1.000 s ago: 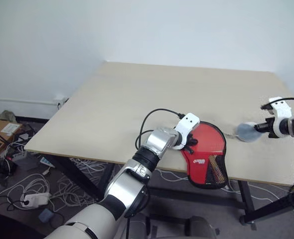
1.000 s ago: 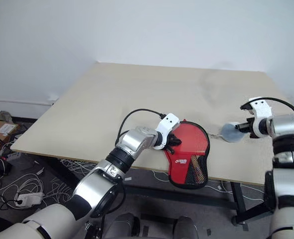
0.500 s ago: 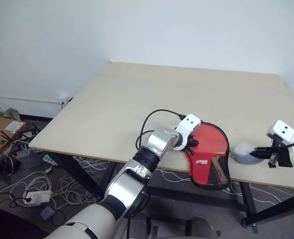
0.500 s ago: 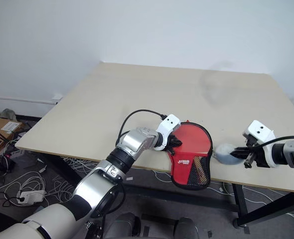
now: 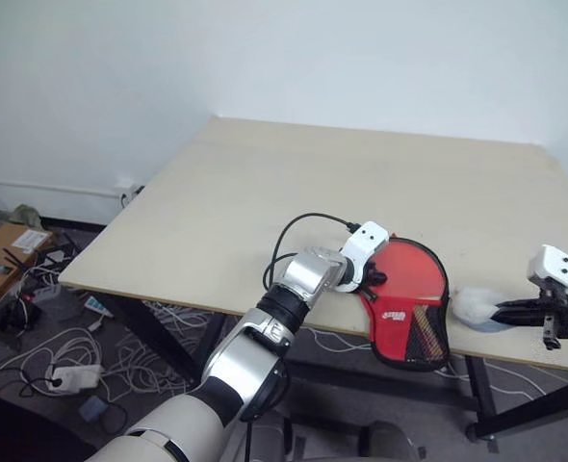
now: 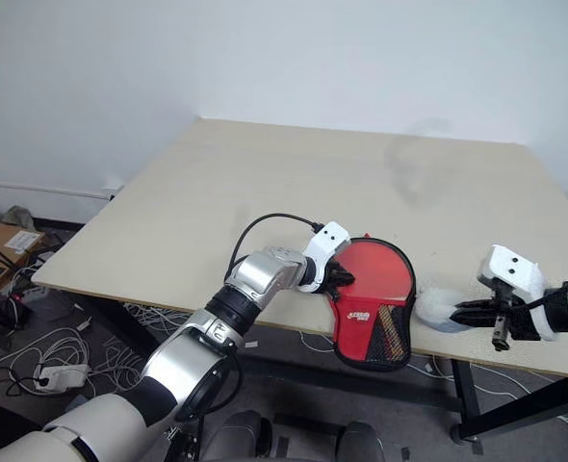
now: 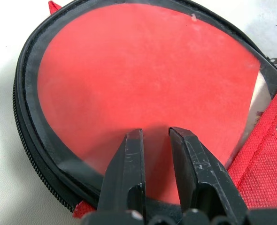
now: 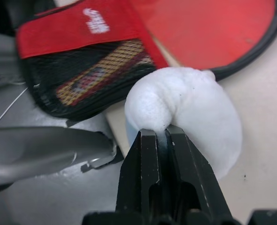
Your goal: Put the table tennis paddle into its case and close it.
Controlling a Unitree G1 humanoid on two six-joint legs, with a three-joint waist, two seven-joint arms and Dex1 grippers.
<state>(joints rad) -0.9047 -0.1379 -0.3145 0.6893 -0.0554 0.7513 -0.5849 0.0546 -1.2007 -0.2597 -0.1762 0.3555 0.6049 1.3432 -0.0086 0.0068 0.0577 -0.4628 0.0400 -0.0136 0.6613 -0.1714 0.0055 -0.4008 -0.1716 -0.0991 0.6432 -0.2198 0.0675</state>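
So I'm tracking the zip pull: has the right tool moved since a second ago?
Yes. The right tool, shut on the white ball-like thing, has come back toward the table's near edge, and now sits beside the case's handle end.

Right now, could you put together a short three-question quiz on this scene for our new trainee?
1. True or false: the case lies at the near edge of the table.
2. What does the right gripper pinch? A) the paddle handle B) a white ball-like thing C) a cable
3. Fill in: the left gripper has its fingers on the case's ____ panel, over the red paddle face.

Key: 1 true. 2 B. 3 clear.
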